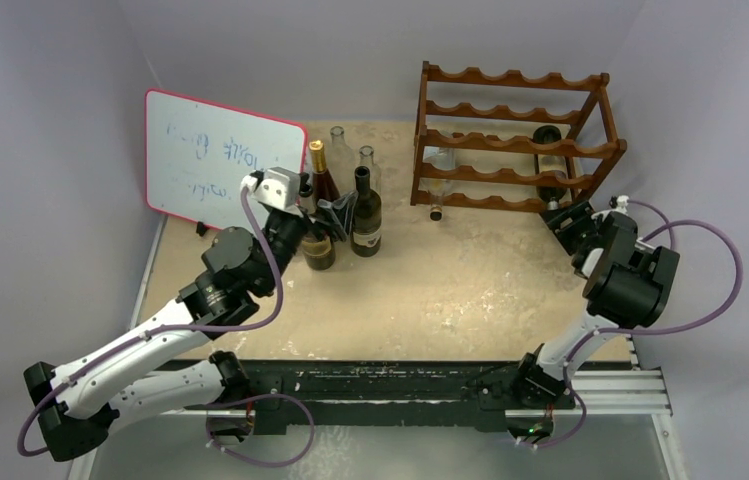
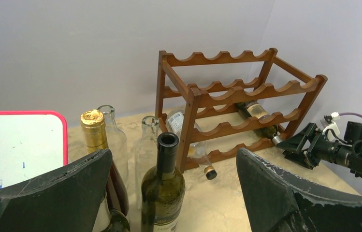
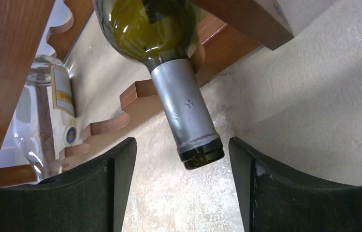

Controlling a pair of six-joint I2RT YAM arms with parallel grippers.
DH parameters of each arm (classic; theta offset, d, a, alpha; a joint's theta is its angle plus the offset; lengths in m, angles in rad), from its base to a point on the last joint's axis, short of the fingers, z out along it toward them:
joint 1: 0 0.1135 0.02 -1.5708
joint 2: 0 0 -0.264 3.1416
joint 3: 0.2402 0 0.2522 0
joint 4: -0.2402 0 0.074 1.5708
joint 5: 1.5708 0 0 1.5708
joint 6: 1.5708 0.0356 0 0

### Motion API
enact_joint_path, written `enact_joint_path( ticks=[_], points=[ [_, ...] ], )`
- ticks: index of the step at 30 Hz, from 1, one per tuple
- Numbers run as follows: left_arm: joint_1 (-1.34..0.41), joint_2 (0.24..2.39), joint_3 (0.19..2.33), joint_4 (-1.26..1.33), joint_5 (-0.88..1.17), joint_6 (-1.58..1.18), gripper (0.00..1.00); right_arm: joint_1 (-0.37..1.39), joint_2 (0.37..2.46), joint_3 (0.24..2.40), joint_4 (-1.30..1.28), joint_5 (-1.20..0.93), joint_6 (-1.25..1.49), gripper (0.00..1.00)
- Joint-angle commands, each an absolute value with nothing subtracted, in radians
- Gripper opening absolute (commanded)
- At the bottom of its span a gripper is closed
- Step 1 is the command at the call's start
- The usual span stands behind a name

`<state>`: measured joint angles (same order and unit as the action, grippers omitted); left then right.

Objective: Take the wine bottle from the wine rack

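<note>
The dark green glass wine bottle (image 3: 142, 24) with a grey foil neck is lying in a lower tier of the reddish-brown wooden wine rack (image 1: 515, 143), at its right end. The right gripper (image 1: 563, 217) is reaching in low, its jaws partly open on either side of the neck and not touching it. The left gripper (image 1: 336, 213) is hovering wide open and empty, just beside upright glass bottles (image 1: 366, 215) near the red-edged whiteboard (image 1: 220, 160).

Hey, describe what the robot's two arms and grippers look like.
Both arms have white links and chunky black joints: left arm, right arm. A purple cable loops along each. The left gripper and right gripper are black; the left one's fingers are broad, matte wedges with scuffed whitish edges.
</note>
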<state>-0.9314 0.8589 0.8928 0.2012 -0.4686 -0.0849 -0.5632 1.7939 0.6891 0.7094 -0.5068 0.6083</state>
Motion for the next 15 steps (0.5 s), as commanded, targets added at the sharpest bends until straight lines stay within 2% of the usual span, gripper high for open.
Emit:
enact_joint_path(
  ticks=[1,9,15],
  points=[
    [-0.929,0.859,0.892,0.250,-0.451,-0.069,1.00,-0.566,1.818,0.726,0.772,-0.570,0.624,0.72],
    [-0.928,0.855,0.891,0.249,-0.458,-0.054,1.00,-0.567,1.859,0.760,0.789,-0.595,0.634,0.65],
    [-0.929,0.855,0.888,0.249,-0.462,-0.046,1.00,-0.567,1.860,0.749,0.823,-0.619,0.648,0.52]
  ],
)
